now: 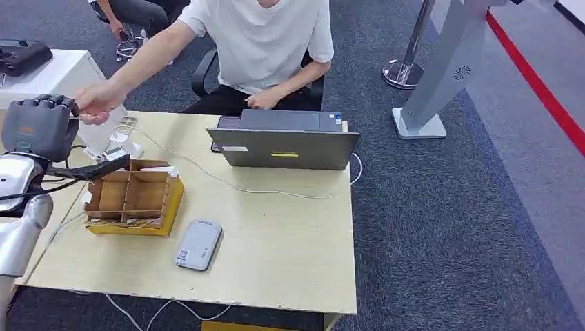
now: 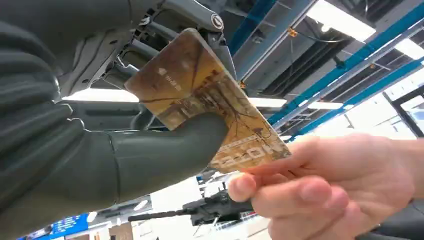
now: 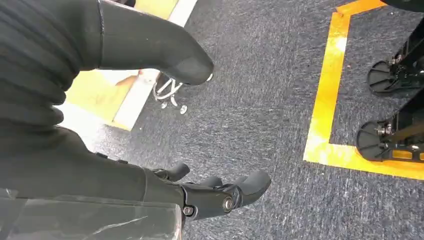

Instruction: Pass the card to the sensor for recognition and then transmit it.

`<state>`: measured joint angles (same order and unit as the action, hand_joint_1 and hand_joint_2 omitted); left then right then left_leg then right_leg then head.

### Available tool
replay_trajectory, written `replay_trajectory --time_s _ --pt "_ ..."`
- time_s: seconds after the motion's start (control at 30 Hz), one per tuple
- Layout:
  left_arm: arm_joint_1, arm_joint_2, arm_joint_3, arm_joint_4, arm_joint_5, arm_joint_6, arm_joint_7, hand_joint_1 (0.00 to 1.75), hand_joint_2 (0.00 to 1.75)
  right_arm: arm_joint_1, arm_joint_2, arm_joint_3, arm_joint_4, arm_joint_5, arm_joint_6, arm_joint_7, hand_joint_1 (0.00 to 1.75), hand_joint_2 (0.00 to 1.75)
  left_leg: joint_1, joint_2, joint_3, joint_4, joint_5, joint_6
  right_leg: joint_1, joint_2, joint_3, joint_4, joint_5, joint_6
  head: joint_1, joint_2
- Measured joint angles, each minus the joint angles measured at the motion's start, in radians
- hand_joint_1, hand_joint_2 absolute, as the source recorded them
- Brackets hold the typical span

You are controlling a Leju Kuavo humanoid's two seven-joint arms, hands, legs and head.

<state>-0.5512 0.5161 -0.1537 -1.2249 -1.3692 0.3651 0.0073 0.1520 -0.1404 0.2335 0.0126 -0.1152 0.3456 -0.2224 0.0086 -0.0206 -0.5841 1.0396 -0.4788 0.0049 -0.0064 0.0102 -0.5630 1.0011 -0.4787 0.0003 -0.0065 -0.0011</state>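
Your left hand (image 2: pixel 100 150) grasps the card (image 2: pixel 210 105) between thumb and fingers, raised beside the table; a person's hand (image 2: pixel 330 190) pinches its far end. You're at the handover, so keep your fingers closed. Right hand (image 3: pixel 165 150) hangs released.

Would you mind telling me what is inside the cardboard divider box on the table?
The cardboard box is split by dividers into compartments that look empty, with bare cardboard floors showing. The corner nearest the robot's left hand is partly covered by dark cables, so I cannot tell what lies there.
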Motion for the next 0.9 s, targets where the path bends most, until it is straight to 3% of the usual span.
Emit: replay_trajectory --time_s 0.23,0.47,0.67,0.8,0.9 --pt "0.009 -0.03 -0.027 -0.008 -0.013 0.101 0.022 1.75 1.75 -0.001 0.006 0.0 0.0 0.0 -0.006 0.007 0.0 1.75 0.0 0.0 0.0 0.0 0.0 0.0 0.0 0.0 0.0 0.0 0.0 0.0 0.0 0.0" --pt "0.148 -0.122 -0.068 -0.203 -0.018 0.146 0.018 1.75 1.75 0.0 0.031 -0.012 0.0 -0.022 -0.025 0.012 0.0 1.75 -0.001 0.0 0.0 0.0 -0.001 0.001 0.0 0.0 0.0 0.0 0.0 0.0 0.0 0.0" --pt "0.29 -0.166 -0.164 -0.342 -0.083 0.098 0.064 1.75 1.75 0.003 0.058 -0.034 0.0 -0.051 -0.038 0.012 0.0 1.75 -0.001 0.001 -0.001 0.0 -0.001 0.001 0.0 0.0 -0.001 0.0 0.0 0.0 0.0 0.0" --pt "0.337 -0.175 -0.209 -0.357 -0.082 0.062 0.082 1.75 1.75 0.005 0.067 -0.037 0.0 -0.054 -0.037 0.012 0.0 1.75 -0.001 0.001 -0.001 0.0 -0.001 0.001 0.0 0.0 -0.001 0.0 0.0 0.0 0.0 0.0" --pt "0.359 -0.181 -0.224 -0.351 -0.11 -0.02 0.139 1.75 1.75 0.006 0.072 -0.04 0.0 -0.063 -0.037 0.016 0.0 1.75 0.0 0.001 -0.001 0.0 -0.001 0.001 0.0 0.0 -0.001 0.0 0.0 0.0 0.0 0.0"
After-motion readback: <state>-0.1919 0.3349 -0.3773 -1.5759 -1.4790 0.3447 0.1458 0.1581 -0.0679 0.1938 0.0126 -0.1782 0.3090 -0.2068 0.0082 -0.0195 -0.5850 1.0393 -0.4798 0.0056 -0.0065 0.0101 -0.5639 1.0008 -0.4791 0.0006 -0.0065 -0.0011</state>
